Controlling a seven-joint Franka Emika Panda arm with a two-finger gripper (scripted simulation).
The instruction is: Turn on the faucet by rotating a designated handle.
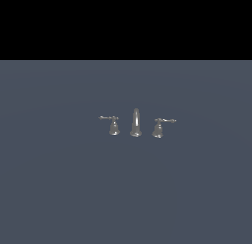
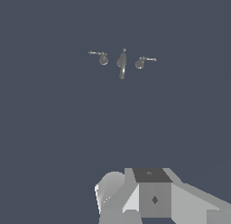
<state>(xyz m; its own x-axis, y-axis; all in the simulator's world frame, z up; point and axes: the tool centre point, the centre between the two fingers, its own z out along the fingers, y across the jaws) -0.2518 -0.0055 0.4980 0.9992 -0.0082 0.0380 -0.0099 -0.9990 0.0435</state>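
Nearest in the wrist view: white and grey robot arm point(image 2: 149, 198) housing only, gripper out of sight, so open or closed cannot be told. Farther off, well apart, faucet point(image 1: 136, 123) on grey floor point(image 1: 59, 189): handle point(image 1: 112, 124) on exterior view's left, lever outward, beside spout point(image 1: 136, 122); twin knob point(image 1: 159, 127) opposite. Probably approach not begun.

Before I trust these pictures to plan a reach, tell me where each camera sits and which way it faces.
Exterior view: off the arm, slightly above the grey floor, facing the faucet front-on; no part of the robot shows.
Wrist view: on the arm, high up, looking down at the faucet from afar; a pale blocky part of the arm fills the edge, no fingers visible.
Shared: spout between two handles, levers pointing outward.
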